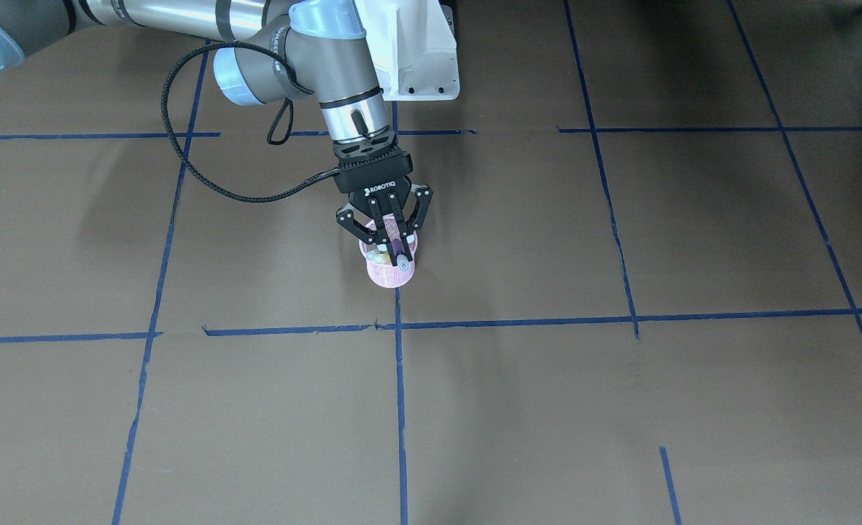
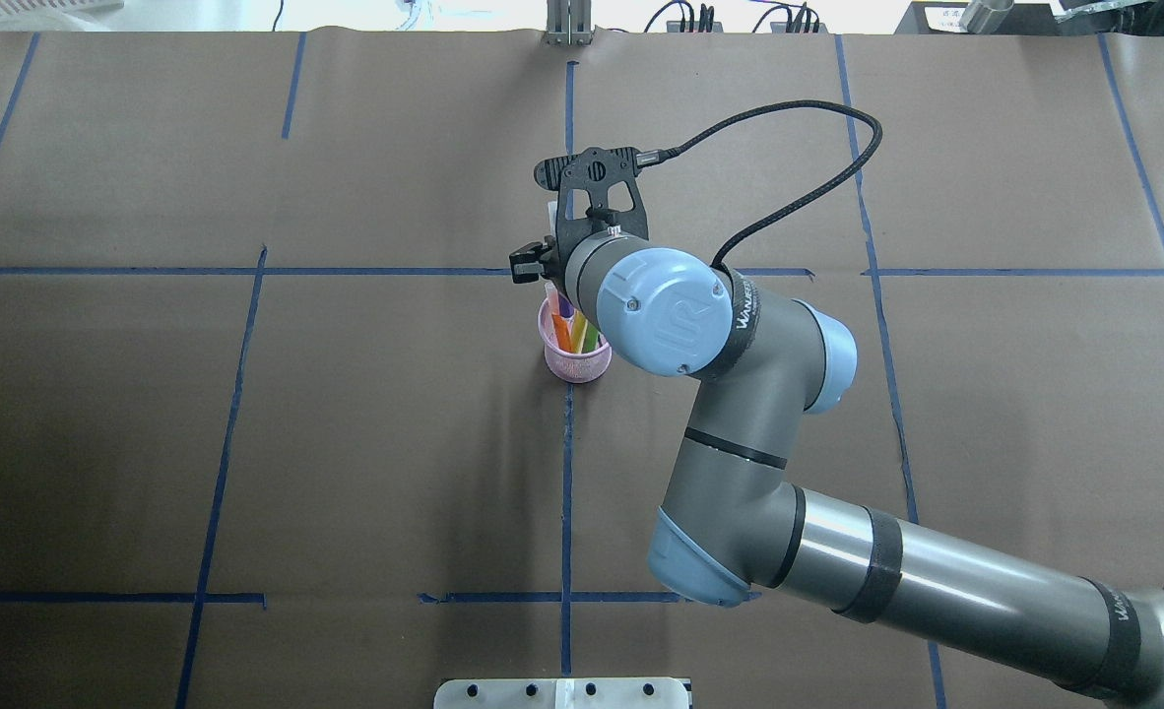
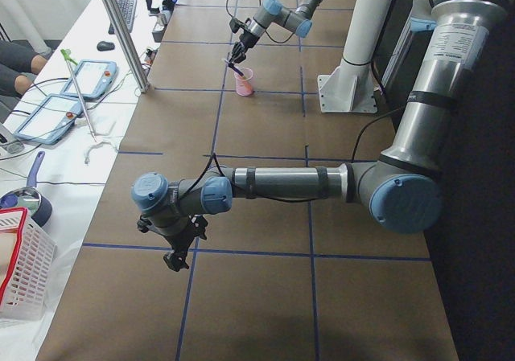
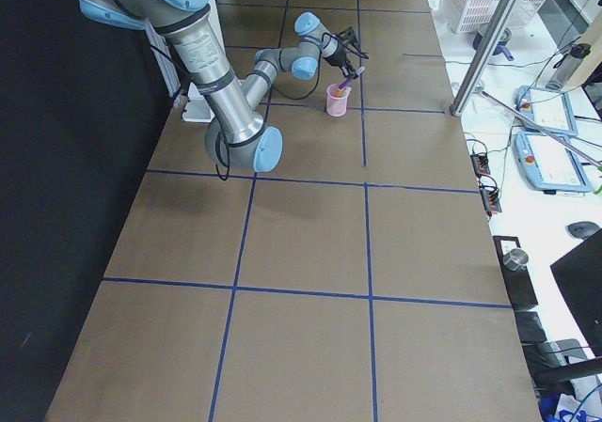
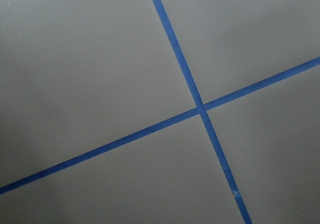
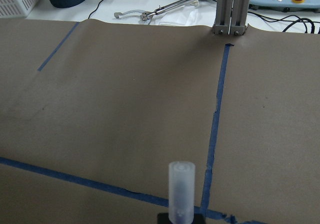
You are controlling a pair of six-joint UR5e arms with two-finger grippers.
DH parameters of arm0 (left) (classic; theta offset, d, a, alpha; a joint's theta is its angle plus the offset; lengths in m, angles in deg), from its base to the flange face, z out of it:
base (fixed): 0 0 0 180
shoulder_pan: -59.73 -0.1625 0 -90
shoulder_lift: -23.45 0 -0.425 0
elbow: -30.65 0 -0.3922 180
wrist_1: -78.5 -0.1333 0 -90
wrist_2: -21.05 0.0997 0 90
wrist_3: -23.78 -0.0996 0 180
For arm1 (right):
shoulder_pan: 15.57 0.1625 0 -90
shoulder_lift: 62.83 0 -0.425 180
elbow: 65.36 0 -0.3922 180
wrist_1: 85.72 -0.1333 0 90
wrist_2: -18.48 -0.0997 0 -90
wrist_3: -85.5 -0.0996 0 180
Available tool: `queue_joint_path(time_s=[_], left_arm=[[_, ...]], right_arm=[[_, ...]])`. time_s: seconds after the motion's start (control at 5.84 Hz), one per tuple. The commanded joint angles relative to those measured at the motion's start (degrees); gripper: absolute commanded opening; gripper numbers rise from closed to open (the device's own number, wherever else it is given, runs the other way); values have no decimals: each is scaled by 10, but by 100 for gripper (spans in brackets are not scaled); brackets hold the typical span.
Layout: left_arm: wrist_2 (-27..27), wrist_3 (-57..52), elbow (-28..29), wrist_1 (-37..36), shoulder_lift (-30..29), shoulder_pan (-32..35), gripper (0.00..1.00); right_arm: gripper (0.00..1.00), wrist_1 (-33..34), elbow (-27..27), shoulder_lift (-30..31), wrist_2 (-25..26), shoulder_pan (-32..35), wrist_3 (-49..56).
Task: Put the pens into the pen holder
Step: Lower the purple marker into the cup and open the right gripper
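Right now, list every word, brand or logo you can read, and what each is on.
"ROBOTIQ": body of the right end effector, shut on the purple pen.
"UR": blue joint cap on the right arm.
Lettering beside that cap: too blurred to read.
Label on the left arm: too small to read.

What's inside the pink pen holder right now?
The pen holder holds the orange pen and green pen, standing tilted. The purple pen reaches in too, gripped by the right hand. The arm covers part of the rim; the bottom is unseen.
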Motion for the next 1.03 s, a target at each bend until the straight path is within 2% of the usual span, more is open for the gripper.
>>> queue_joint_path(time_s=[0.0, 0.34, 0.51, 0.69, 0.86], left_arm=[[0, 3, -63, 0, 62, 0, 100], [0, 3, -100, 0, 97, 0, 100], [1, 3, -101, 1, 99, 0, 100], [1, 3, -102, 0, 99, 0, 100], [2, 3, -102, 0, 98, 1, 100]], right_arm=[[0, -1, 5, 12, 10, -10, -9], [0, -1, 7, 22, 11, -12, -9], [2, -1, 9, 26, 11, -12, -9], [53, -1, 12, 26, 11, -13, -9], [100, 0, 19, 26, 11, -13, -9]])
